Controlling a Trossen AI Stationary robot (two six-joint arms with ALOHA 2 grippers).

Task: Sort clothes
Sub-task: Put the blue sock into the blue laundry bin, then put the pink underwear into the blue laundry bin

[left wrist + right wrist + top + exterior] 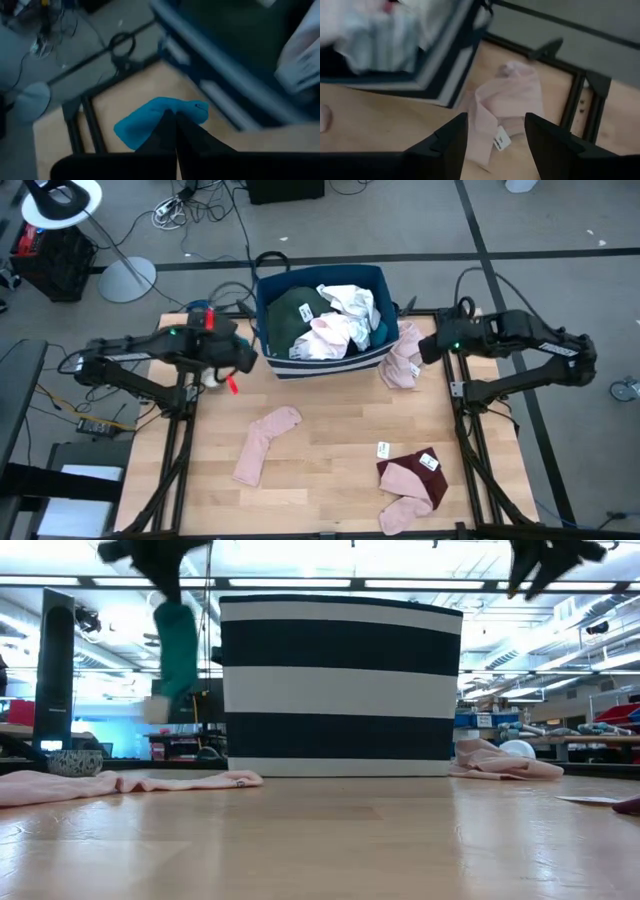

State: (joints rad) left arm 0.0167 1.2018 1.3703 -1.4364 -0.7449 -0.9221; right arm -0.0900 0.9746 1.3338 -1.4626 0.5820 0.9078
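Observation:
My left gripper [243,360] is shut on a teal sock [176,645] just left of the dark blue, white-striped bin [320,362]. It also shows in the left wrist view [175,116]. The bin holds a dark green top [292,315] and white and pink pieces [335,330]. My right gripper [425,350] is open and empty above a pink garment with a white tag [507,107]. That garment lies on the table against the bin's right side. My left gripper pinches the teal sock by its upper end [159,111] between its two shut fingers, coming from above. The sock hangs straight down below the fingers, and its whitish lower end [155,708] is clear of the table.
A long pink sock [265,442] lies at the middle left of the table. A maroon piece [418,470] and a pink piece [402,505], with white tags, lie at the near right. Bare wood lies between them.

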